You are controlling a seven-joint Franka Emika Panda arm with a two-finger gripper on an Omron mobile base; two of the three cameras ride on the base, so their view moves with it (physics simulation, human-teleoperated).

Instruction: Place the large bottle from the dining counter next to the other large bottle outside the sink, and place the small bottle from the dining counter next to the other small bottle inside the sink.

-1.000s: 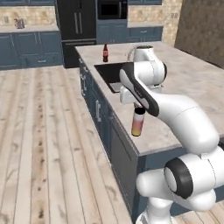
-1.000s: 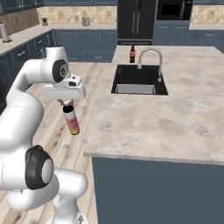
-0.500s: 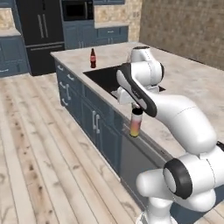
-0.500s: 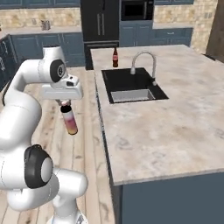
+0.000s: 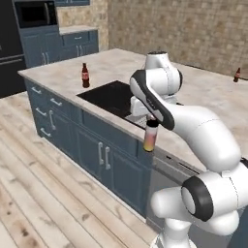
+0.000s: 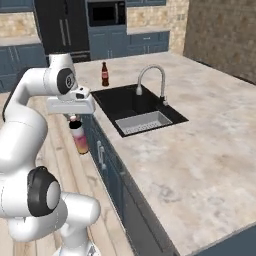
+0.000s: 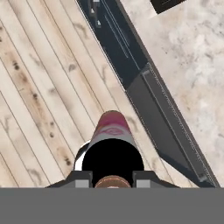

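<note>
Nearing the sink (image 6: 135, 107), base turned, fingers (image 7: 83, 178) still gripping bottle (image 5: 150, 136)

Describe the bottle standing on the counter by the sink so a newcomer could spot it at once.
Start at the black sink sunk in the marble island counter. Just beyond its far corner, on the counter outside the basin, stands a dark cola-style bottle with a red label. Unlike the pale bottle in the hand, it stands free.
</note>
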